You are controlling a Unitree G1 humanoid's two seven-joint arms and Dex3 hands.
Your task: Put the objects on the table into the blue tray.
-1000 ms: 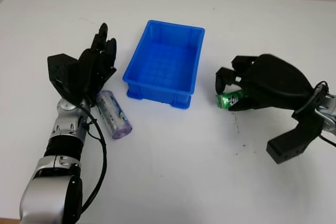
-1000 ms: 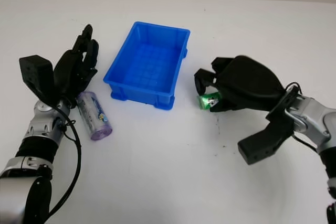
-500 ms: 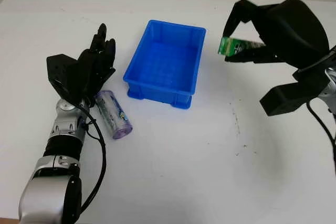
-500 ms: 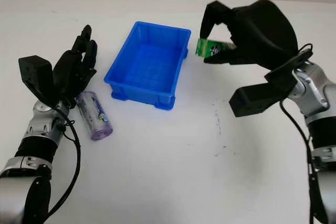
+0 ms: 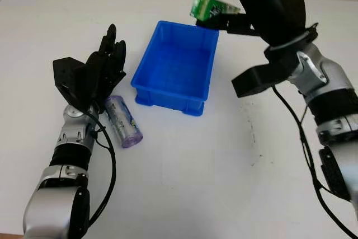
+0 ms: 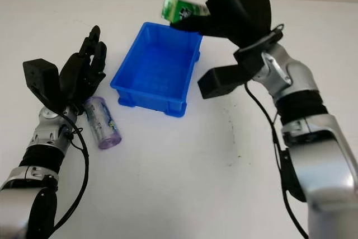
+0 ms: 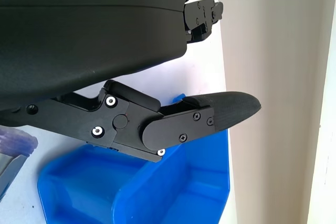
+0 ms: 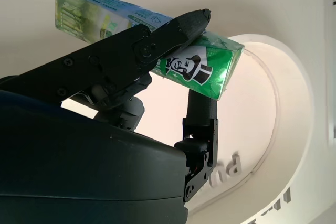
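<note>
now purple tube (image 5: 123,121) beside left hand (image 5: 100,71).

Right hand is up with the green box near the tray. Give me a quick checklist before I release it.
1. Right hand gripping the green box: ok, fingers closed on it, box off the table.
2. Box above the blue tray: not ok, it hangs at the tray's far rim, not over the middle.
3. Tray interior free: ok, nothing lies in it.
4. Left hand out of the drop path: ok, open, beside the tray's left wall.
5. Purple cylinder out of the way: ok, on the table by the left hand.
</note>
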